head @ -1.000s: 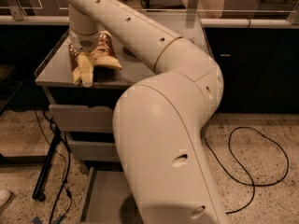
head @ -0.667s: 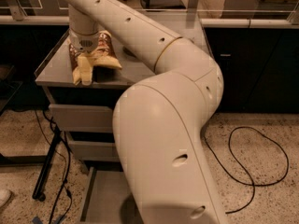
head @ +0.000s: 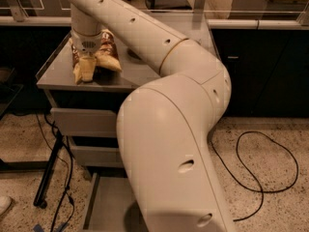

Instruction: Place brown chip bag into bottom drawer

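Starting up close, the drawer point(head: 104, 209) sits pulled open at the near left, low under the cabinet point(head: 53, 76). Farther back, on the cabinet top at the left, lies the bag point(head: 108, 40), with the gripper point(head: 88, 69) right down on it. Can't tell if it's clamped.

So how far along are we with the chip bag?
Done: the bottom drawer is pulled open below. In hand: the gripper is down at the brown chip bag, which lies on the cabinet top; I cannot tell whether it has a grip. Left: lift the bag, carry it down and set it in the drawer.
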Tool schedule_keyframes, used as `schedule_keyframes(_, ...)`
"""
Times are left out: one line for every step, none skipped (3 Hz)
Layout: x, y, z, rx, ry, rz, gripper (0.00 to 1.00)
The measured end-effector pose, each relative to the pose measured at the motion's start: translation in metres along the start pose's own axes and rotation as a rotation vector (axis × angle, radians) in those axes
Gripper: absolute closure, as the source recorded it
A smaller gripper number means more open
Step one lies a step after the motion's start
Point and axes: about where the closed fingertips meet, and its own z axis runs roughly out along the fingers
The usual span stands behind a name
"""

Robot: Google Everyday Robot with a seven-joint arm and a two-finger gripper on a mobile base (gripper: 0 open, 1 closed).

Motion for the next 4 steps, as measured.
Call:
schedule_keyframes(0.0, 0.0, 0.0, 0.0, 0.0, 0.0, 0.89)
schedule_keyframes(0.0, 0.0, 0.0, 0.0, 0.0, 0.0, 1.0)
schedule_keyframes(0.0, 0.0, 0.0, 0.0, 0.0, 0.0, 1.0)
schedule_keyframes(-0.001, -0.0012, -0.003, 0.003, 0.0, -0.001, 1.0)
